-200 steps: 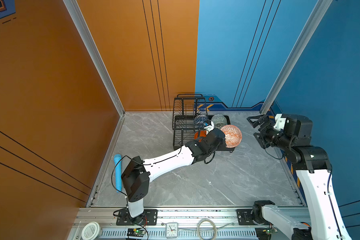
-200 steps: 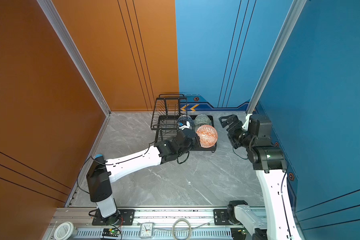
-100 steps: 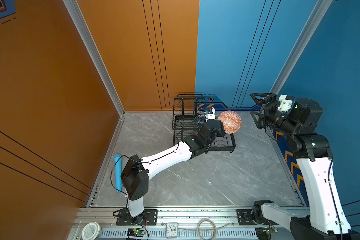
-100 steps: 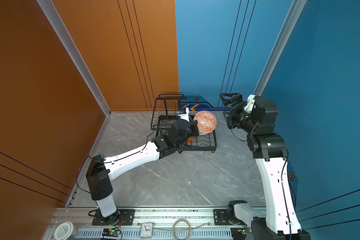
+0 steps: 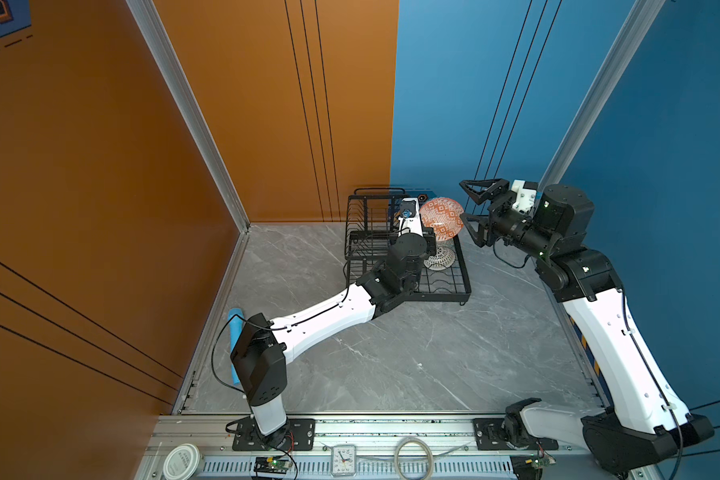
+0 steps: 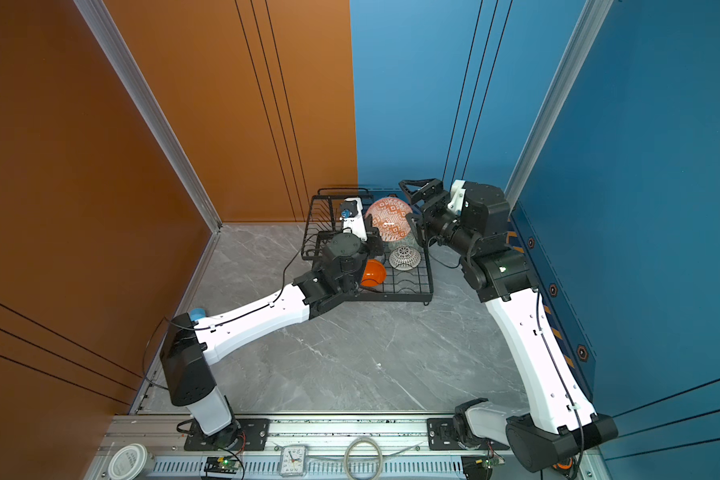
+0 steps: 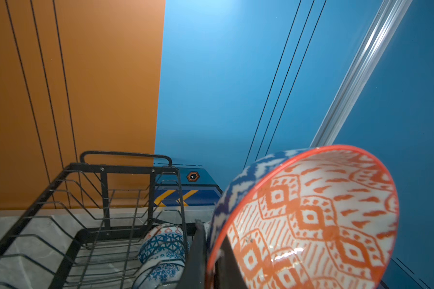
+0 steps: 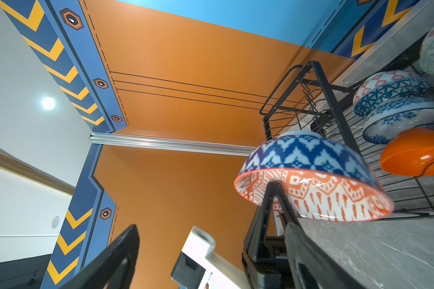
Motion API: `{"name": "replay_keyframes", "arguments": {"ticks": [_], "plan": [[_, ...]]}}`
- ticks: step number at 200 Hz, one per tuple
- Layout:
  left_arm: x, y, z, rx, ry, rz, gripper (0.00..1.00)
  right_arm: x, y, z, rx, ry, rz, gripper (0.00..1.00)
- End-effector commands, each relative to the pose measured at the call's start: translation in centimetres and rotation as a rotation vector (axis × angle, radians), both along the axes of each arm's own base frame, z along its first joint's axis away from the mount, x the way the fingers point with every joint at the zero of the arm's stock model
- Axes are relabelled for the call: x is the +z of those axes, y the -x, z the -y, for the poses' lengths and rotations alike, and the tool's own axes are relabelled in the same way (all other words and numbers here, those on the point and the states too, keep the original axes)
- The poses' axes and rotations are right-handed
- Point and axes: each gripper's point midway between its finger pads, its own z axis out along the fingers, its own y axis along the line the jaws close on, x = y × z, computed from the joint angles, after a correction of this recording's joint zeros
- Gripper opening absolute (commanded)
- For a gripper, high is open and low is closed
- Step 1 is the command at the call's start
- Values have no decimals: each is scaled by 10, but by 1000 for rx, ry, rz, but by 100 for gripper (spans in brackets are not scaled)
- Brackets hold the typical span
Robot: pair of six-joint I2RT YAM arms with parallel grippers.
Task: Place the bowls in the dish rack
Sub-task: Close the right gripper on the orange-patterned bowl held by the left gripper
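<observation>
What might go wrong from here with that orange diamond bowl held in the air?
1. The left gripper pinches the orange-white diamond bowl by its rim only, tilted; it may slip and drop onto the lattice bowl in the dish rack.
2. The open right gripper sits close beside it and may knock it.

- The dish rack [image 5: 371,224] has its upper slots bare, open from above.
- On the base tray [image 5: 464,286], a lattice bowl [image 5: 440,257] and an orange bowl [image 6: 373,272] fill the middle; the front strip is free.
- The left arm [image 5: 329,316] crosses the tray's front-left corner.
- An orange-white diamond bowl [image 5: 440,218] hangs over the tray's back, with the spread right gripper [image 5: 462,198] just beside it.
- The grey table [image 5: 391,365] in front lies open.
</observation>
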Motion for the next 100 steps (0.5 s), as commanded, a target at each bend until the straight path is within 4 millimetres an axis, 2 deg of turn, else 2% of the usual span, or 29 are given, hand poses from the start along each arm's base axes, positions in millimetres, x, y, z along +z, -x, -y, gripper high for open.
{"name": "replay_keyframes", "arguments": {"ticks": [1,23,100], "plan": [[41,4,-31,116,19,109,0,2,-13,-5,-31,-32,11,90],[44,6,-36,154,6,124,0,-6,-24,-11,-38,-55,-22,87],[43,17,-26,179,-96,175,0,-14,-56,-27,-61,-122,-78,72]]}}
